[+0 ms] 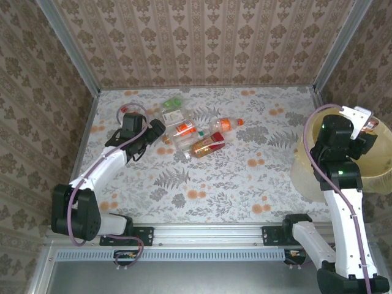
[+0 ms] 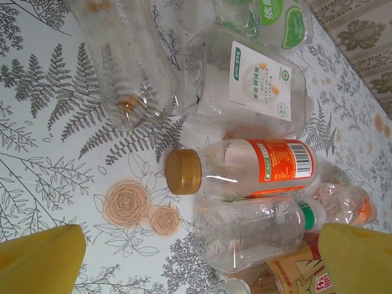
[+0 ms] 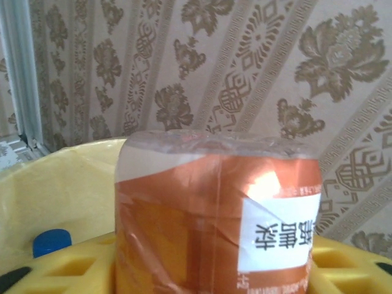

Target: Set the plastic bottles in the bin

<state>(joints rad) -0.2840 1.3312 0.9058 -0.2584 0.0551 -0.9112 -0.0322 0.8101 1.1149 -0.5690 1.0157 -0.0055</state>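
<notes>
Several plastic bottles (image 1: pixel 195 132) lie in a cluster at the back middle of the table. My left gripper (image 1: pixel 150 132) hovers at the cluster's left side, open. In the left wrist view its yellow fingers (image 2: pixel 43 260) stand wide apart around a clear bottle (image 2: pixel 251 229), beside an orange-labelled bottle with a gold cap (image 2: pixel 245 168). My right gripper (image 1: pixel 366 127) is over the bin (image 1: pixel 376 174) at the table's right edge. It is opening on a bottle with an orange-brown label (image 3: pixel 214 214), upright between the yellow fingers (image 3: pixel 67 269).
A larger clear bottle with a white label (image 2: pixel 245 92) and a crushed clear one (image 2: pixel 122 61) lie farther along the cluster. A blue cap (image 3: pixel 51 241) shows inside the pale yellow bin liner (image 3: pixel 61 184). Patterned walls (image 1: pixel 208 43) close the back and sides.
</notes>
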